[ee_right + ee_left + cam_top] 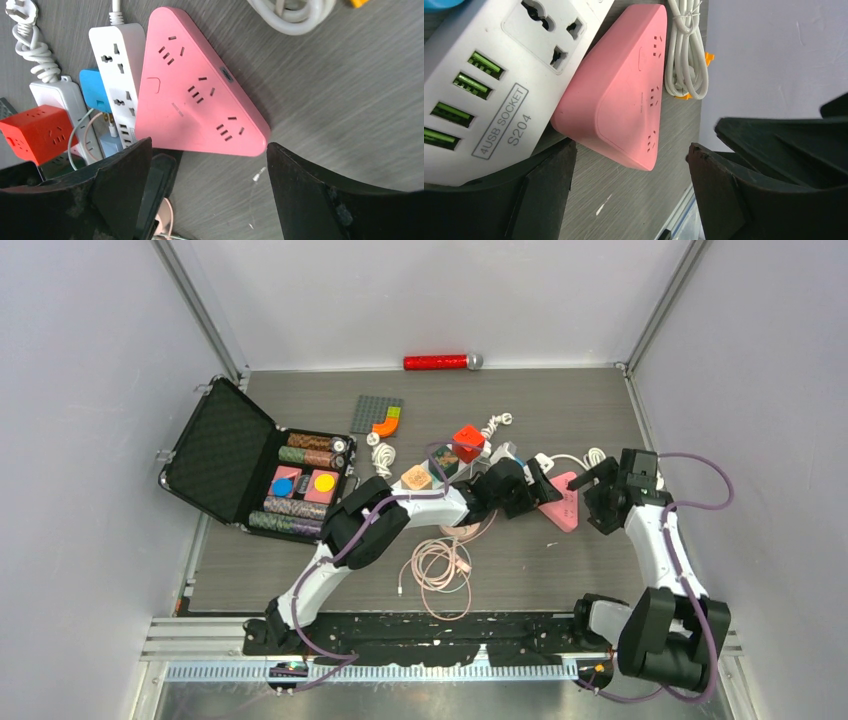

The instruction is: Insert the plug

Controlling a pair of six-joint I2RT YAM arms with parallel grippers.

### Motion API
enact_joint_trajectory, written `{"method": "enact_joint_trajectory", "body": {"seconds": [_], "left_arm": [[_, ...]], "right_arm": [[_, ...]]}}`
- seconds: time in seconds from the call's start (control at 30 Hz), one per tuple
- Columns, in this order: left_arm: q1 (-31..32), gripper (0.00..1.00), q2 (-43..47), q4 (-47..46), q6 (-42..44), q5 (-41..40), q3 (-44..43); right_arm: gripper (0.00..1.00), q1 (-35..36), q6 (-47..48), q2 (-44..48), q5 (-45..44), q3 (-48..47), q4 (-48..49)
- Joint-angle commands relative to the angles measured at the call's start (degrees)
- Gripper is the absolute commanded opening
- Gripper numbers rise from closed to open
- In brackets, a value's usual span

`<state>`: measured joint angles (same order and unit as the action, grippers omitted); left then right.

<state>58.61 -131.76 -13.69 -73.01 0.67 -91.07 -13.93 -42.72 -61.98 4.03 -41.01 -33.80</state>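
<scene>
Our left pincer [630, 172] stands wide open with nothing in it, its fingers either side of one corner of the pink power strip [624, 95] without touching it. Our right pincer [207, 150] is just as wide and just as empty, hovering over another corner of the same strip. Close against the pink strip's side lies a white power strip [120, 60]. Farther out, beyond a red cube [37, 132], a white plug [20, 9] on its curly cord rests on the table, well apart from both pincers. A bundle of white cable [686, 50] lies on the pink strip's other side; we cannot see its end. We judge the plug not yet picked up, and we cannot tell which socket is meant. To do this well, we would take the plug by its body with the prongs left clear. The other pincer would steady the strip so it cannot slide, and we would line the prongs up with the slots before pressing straight in.
</scene>
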Motion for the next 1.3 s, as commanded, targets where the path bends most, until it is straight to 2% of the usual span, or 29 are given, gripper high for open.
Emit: {"method": "enact_joint_trajectory", "body": {"seconds": [0.0,0.27,0.47,0.73,0.9,1.0,1.13,1.27], "left_arm": [[-0.5,0.82,-1.5,-2.7,2.8,-3.0,-1.0],[-0.3,0.82,-3.2,-8.2,5.9,-3.0,0.4],[0.3,0.79,-4.3,-12.2,6.6,-3.5,2.2],[1.0,0.61,-5.4,-14.7,6.2,-5.9,2.2],[1.4,0.59,-6.0,-19.3,4.3,-5.5,3.5],[1.3,0.55,-5.7,-21.3,5.2,-5.7,4.4],[1.3,0.34,-5.7,-19.5,5.7,-5.5,3.8],[1.0,0.06,-5.2,-20.9,4.7,-5.1,5.1]], "right_arm": [[0.89,0.0,-6.4,-4.1,3.8,1.7,9.5],[0.86,-0.6,-9.5,-13.8,6.2,2.8,14.0],[0.83,-0.6,-14.3,-13.7,8.8,5.7,15.5],[0.81,-0.6,-16.1,-12.6,9.7,7.0,15.0],[0.8,-0.6,-16.3,-14.1,11.6,7.0,15.8],[0.8,-0.6,-16.4,-14.2,12.8,7.2,16.3],[0.8,-0.6,-16.3,-13.7,13.7,7.1,16.4],[0.8,-0.6,-15.8,-12.6,13.9,7.0,16.1]]}}
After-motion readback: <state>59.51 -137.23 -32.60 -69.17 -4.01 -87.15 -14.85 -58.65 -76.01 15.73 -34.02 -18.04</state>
